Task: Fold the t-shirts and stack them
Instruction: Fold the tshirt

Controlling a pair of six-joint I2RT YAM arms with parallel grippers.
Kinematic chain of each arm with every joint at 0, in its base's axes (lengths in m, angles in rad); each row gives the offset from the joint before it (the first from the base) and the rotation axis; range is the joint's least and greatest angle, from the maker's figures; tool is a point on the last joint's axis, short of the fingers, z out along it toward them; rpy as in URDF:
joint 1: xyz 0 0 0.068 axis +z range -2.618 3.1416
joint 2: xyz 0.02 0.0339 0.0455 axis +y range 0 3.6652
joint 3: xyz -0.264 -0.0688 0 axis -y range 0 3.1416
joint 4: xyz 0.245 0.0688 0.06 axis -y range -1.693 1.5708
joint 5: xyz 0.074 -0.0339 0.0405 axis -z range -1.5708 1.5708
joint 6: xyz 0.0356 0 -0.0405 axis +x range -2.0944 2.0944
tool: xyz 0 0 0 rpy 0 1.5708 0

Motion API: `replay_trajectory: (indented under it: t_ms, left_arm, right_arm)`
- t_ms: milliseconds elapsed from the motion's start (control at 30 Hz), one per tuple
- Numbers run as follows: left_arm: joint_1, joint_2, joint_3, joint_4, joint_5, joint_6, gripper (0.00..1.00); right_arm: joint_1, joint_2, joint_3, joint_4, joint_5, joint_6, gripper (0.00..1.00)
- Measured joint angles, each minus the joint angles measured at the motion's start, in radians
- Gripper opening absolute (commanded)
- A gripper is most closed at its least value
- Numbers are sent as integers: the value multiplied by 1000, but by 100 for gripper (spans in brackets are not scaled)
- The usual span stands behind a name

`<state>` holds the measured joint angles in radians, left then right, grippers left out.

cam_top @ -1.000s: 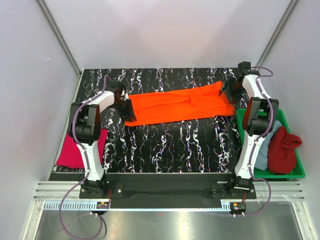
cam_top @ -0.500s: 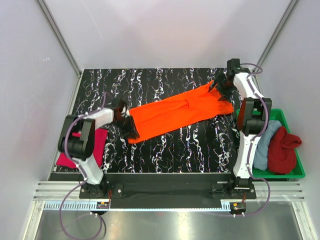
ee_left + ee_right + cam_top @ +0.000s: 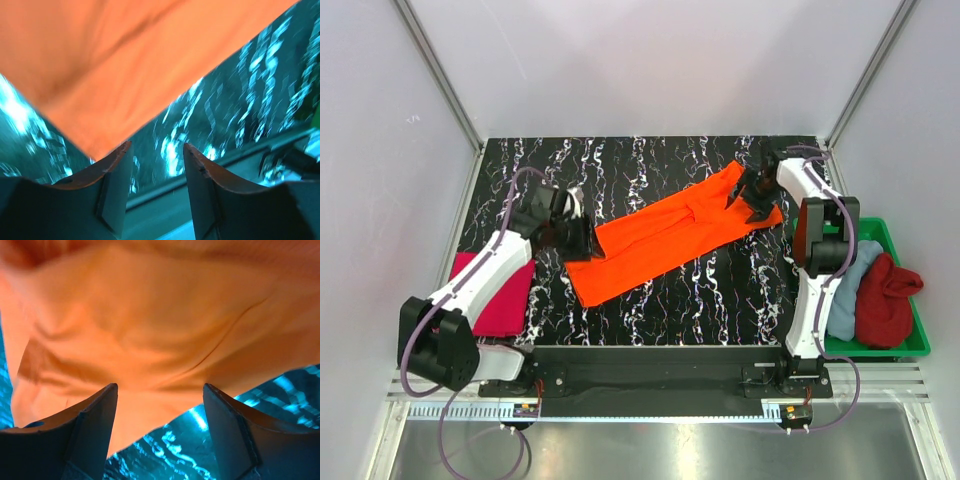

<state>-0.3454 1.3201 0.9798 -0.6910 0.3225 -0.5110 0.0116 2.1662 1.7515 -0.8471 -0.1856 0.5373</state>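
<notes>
Walls: pale grey panels are closing in the back point(image 3: 650, 60), left point(image 3: 370, 200) and right point(image 3: 920, 150).
Posts: aluminium posts are slanting up at the back-left point(image 3: 440, 75) and back-right point(image 3: 870, 70) corners.
Table point(image 3: 670, 165): black top with white marble veining is filling the middle.
Near edge: aluminium rail point(image 3: 430, 380) is running across, with a shiny metal sheet point(image 3: 670, 450) lying below.
Light: soft, even, brightening the back wall.

The left arm point(image 3: 480, 282) hides part of the magenta-pink shirt point(image 3: 500, 312); the orange shirt point(image 3: 125, 50) (blurred) overruns both wrist views.
</notes>
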Motion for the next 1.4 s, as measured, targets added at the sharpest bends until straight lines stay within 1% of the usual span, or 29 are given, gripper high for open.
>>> replay_trajectory:
  t_ms: [133,267,367,533,700,833,1033,1200,1400]
  left_arm:
    - [49,62,103,11,-12,45,48]
    - [159,177,111,10,-3,64,49]
    - [223,264,111,10,2,75,49]
    - [228,349,118,13,16,97,52]
    - [224,373,139,19,19,123,52]
    - [224,394,146,35,24,138,52]
    - [224,447,126,38,42,141,52]
    - [224,470,104,40,95,135,52]
    - [225,470,72,59,169,119,52]
  right_arm:
    - [67,-65,-45,19,-42,0,75]
    - [171,-121,-57,59,-89,-3,72]
    - [230,-138,-66,90,-127,-3,70]
    - [230,-135,-64,102,-143,-3,67]
    - [213,-103,-42,104,-132,14,66]
    - [209,-76,-30,97,-62,36,70]
    - [206,-8,57,94,94,57,77]
    - [203,74,154,93,195,60,80]
    - [203,232,319,96,254,16,83]
